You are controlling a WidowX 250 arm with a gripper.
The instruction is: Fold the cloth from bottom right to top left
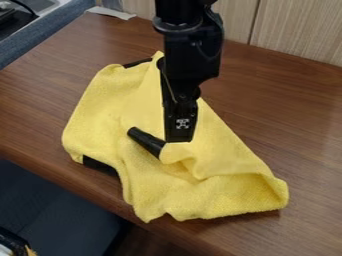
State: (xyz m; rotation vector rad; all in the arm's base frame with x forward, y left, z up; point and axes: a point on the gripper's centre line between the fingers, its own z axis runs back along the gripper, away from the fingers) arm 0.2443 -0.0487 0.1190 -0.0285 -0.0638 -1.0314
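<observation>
The black gripper [175, 143] hangs down over the middle of the yellow cloth [220, 150], its lower end at a raised, bunched fold. The cloth lies rumpled across the wooden table, with a corner curled up at the lower right and a ragged edge along the bottom. Its upper part is partly hidden behind the arm. Just left of the gripper's lower end, a black tapered piece [144, 140] lies against the cloth; what it belongs to is unclear.
Black strips show at the cloth's upper edge [137, 63] and lower left edge [100, 166]. The table [294, 105] meets a wood-grain panel [294, 27] at the back. A dark blue surface [50, 207] lies below its front left edge.
</observation>
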